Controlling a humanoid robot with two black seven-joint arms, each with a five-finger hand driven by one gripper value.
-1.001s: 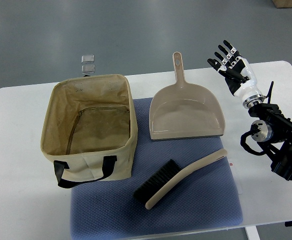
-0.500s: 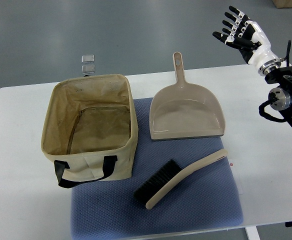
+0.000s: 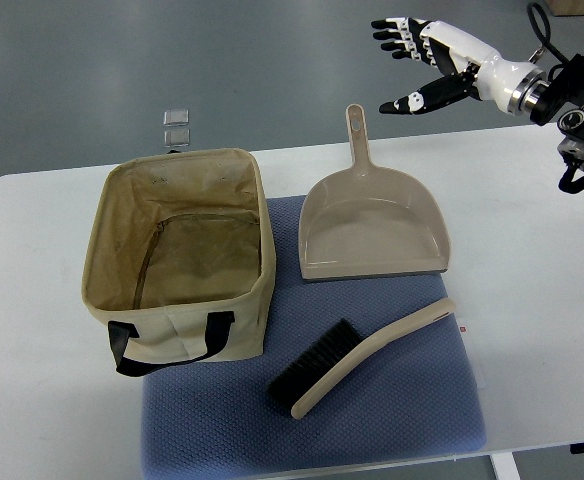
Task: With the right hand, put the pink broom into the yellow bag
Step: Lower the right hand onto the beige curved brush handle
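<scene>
Broom [image 3: 357, 355] lying on the blue mat [image 3: 412, 400] toward the near side of the white tabletop [image 3: 532, 260]; black bristles at its left end, tan handle slanting up to the right; well apart from the right hand [image 3: 427, 65], which hangs high over the far edge of the tabletop, palm turned leftward; fingers [image 3: 397, 27] spread and released, grasping nothing. Dustpan [image 3: 372, 225] between hand and broom, resting flat on the mat with its handle pointing to the far edge, just below the thumb in the picture. Bag [image 3: 182, 260] of pale yellow fabric at the left, open-topped, black strap on its near face, partly on the mat; broom just beside its near right corner, not touching. Two small clear squares [image 3: 176, 127] beyond the bag on the floor.
</scene>
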